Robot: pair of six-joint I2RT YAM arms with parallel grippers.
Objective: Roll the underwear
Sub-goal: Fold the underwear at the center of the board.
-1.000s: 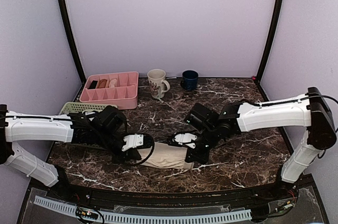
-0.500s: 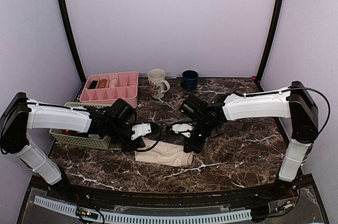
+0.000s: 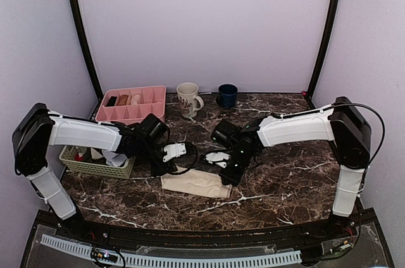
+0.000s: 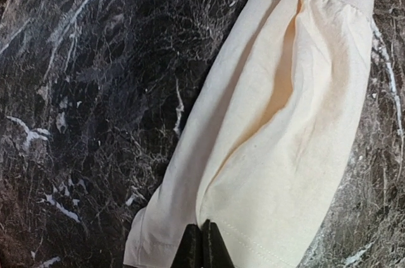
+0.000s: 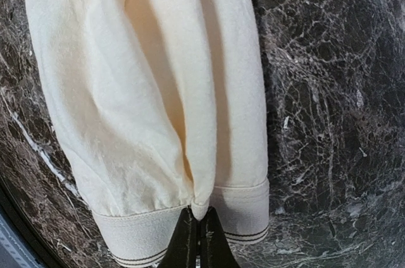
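Reaching farther over the table than a second ago, both arms have swung their forearms away from the near edge toward the middle. The left arm now crosses above the green basket (image 3: 95, 168), whose front wall shows where before only its back rim did. The underwear (image 3: 195, 184) has changed little. It is still a long, narrow cream band, its left end slightly farther back than its right.

The left gripper (image 3: 164, 172) has its fingers pressed together on the hem (image 4: 253, 243), with the cloth's edge pinched at the tips. The right gripper (image 3: 228, 178) is likewise clamped tight on the waistband (image 5: 243, 214), a fold of fabric caught between its tips. The patterned mug (image 3: 188, 99), the blue cup (image 3: 227, 95) and the pink tray (image 3: 152, 119) stand at the back as they did.

Both long sides of the band lie flat on the marble table (image 3: 285, 173). Bare marble runs in front of it to the near edge, though the right wrist view shows that rim near the waistband's corner. A wide stretch lies open to the right, under and beyond the right arm. Behind the band the stone is bare up to the mug and cup. The left is the tightest side, with the basket near the left gripper.
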